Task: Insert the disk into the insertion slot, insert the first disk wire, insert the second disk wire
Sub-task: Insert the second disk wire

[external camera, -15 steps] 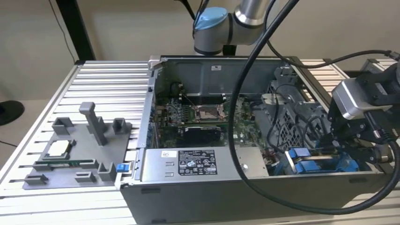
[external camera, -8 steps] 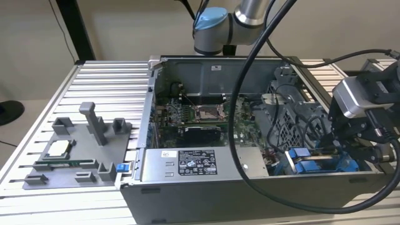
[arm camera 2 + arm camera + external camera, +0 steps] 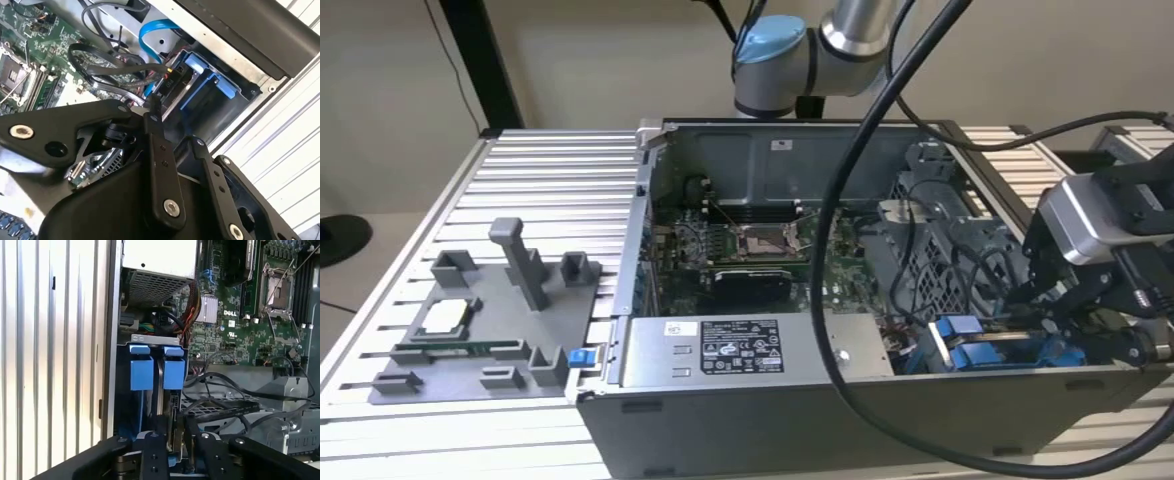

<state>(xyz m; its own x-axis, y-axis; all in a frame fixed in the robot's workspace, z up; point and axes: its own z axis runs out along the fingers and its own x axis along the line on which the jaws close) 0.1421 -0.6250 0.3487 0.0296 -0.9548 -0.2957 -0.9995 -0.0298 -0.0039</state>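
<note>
Open computer case (image 3: 854,300) lies on ribbed aluminium tabletop (image 3: 547,180); beige wall behind.

**Obstructions, drive-bay area**
- Black cable bundle (image 3: 225,390) loops across the bay end, between motherboard (image 3: 235,330) and end effector.
- Light-blue flat data cable (image 3: 155,30) arcs over the bay, close to the case's side wall.
- Thick black arm cables (image 3: 854,200) hang over the case interior in the exterior view.
- Grey labelled power-supply box (image 3: 747,350) sits along the case's near edge; in the first wrist view its vented end is just beyond the bay.

**Task items**
- Insertion slot (image 3: 150,347): at the case corner on the exterior view's right, by the case wall.
- Disk (image 3: 159,385): seated on edge in the slot; the carrier's two blue tabs sit at the slot mouth.

**End effector** (image 3: 172,450): down at the disk's cable end. Fingers (image 3: 152,455) about the disk carrier there; clenched on it or not: cannot tell.

**Surroundings**
- Grey fixture tray (image 3: 480,330) w/ upright posts on tabletop, exterior view's left, right beside case.
- Arm base (image 3: 787,60) stands behind case.
</note>
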